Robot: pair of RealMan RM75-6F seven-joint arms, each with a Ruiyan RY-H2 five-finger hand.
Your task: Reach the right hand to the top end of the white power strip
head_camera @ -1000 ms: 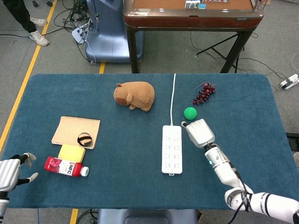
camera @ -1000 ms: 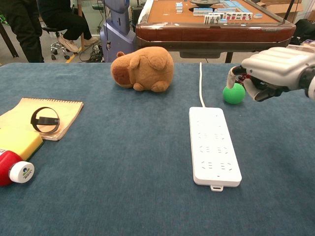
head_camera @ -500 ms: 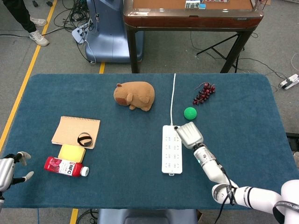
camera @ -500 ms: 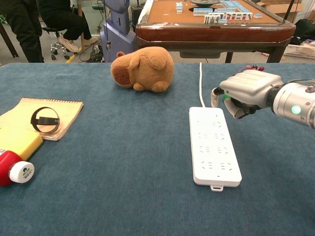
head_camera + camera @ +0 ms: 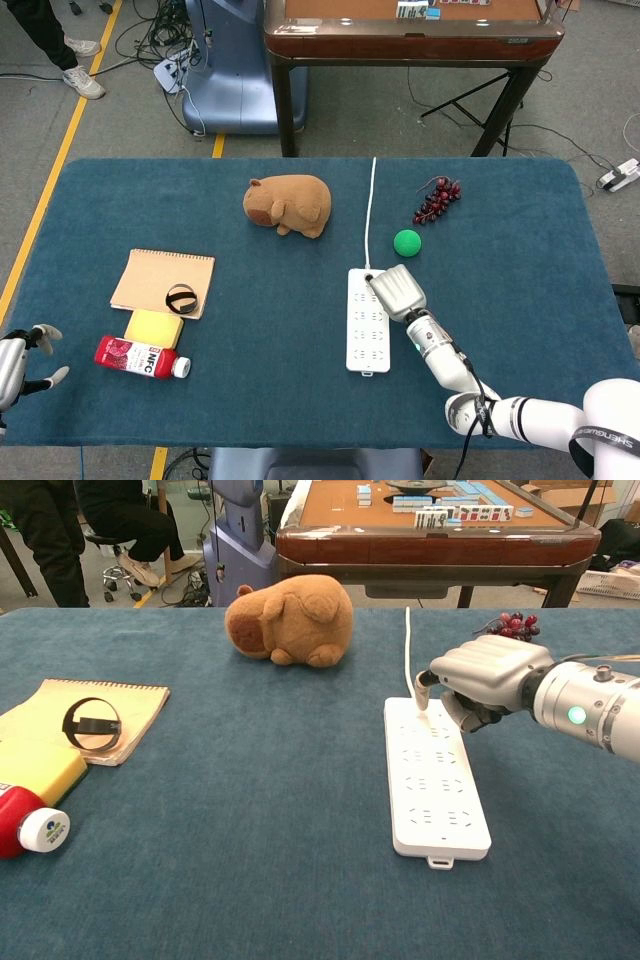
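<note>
Plush capybara (image 5: 288, 205), grapes (image 5: 437, 199), green ball (image 5: 406, 241), notebook (image 5: 160, 282), possibly juice bottle (image 5: 140, 356).

White power strip (image 5: 367, 319), brown plush toy (image 5: 288, 204), green ball (image 5: 406, 241), blue tablecloth (image 5: 520, 260).

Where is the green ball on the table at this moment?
In the head view the green ball lies right of the white cable, just below the dark grapes and beyond the right robot hand. In the chest view that hand hides it.
</note>
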